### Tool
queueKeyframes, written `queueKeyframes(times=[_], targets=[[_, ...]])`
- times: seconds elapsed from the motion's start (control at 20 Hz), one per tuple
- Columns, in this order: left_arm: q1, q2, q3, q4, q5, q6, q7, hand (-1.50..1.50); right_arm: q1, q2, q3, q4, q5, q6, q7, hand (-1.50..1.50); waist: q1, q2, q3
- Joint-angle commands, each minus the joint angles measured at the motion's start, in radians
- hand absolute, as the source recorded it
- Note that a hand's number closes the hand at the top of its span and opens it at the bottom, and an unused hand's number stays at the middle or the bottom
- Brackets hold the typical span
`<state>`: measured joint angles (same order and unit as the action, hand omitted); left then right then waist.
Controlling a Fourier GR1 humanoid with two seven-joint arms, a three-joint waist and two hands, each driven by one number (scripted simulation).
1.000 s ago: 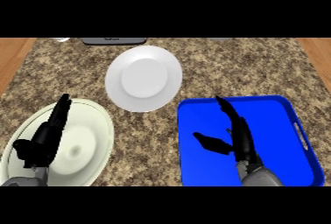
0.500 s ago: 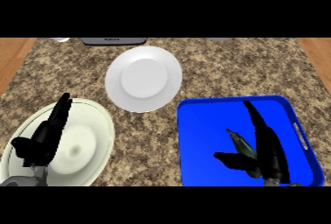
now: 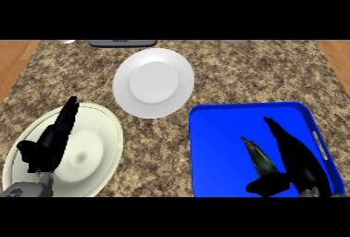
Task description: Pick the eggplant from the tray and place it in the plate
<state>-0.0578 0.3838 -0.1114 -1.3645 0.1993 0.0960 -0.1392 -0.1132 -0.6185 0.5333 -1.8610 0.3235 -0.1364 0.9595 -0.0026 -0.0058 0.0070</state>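
- Since the earlier frames the right hand has slid right and nearer across the tray, so the eggplant now shows on its left side.
- Its fingers are straight and point toward the far side. The thumb sticks out to the left at the eggplant's near end. The hand is spread wide and closed round nothing.
- The eggplant lies in the right half of the blue tray, just left of the fingers and roughly in line with them, thin tip toward the far side. I cannot tell whether fingers or thumb touch it.
- It looks small, slim and dark, so probably light and fairly stiff. Its smooth, rounded skin could roll or slip out of a pinch.
- The best hold seems to be across the thicker near half, thumb on the left and fingers on the right. The tapering tip looks a poor place to pinch.
- The white plate sits on the counter to the far left of the tray, just beyond its far-left corner, with nothing on it.
- The left hand rests with straight fingers over a pale plate at the near left, well apart from the tray.
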Motion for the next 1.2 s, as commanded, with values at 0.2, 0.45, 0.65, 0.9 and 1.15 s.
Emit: queueKeyframes(times=[0.2,0.45,0.65,0.9,1.15], targets=[[-0.025,-0.01,0.03,0.047,0.0,-0.04,-0.004,0.0,-0.073,0.021,-0.041,0.049,-0.072,0.192,0.184,-1.5,0.003,0.007,-0.008],[0.041,-0.035,0.004,-0.014,-0.022,-0.029,-0.005,0.0,-0.064,-0.008,-0.012,0.022,-0.065,0.271,0.248,-1.5,0.005,0.004,-0.008],[0.014,-0.02,0.03,-0.056,-0.014,-0.042,0.049,0.0,-0.034,0.002,-0.054,0.167,-0.083,0.278,0.107,-1.5,0.005,0.006,-0.007],[0.007,-0.082,0.033,-0.001,-0.067,-0.004,0.004,0.0,-0.074,0.115,-0.022,0.177,-0.016,0.289,0.181,-1.5,0.004,0.006,-0.007],[0.045,-0.052,0.051,-0.038,-0.043,-0.069,0.014,0.0,-0.039,0.086,-0.035,0.303,0.035,0.304,0.047,-1.5,0.006,0.006,-0.007]])
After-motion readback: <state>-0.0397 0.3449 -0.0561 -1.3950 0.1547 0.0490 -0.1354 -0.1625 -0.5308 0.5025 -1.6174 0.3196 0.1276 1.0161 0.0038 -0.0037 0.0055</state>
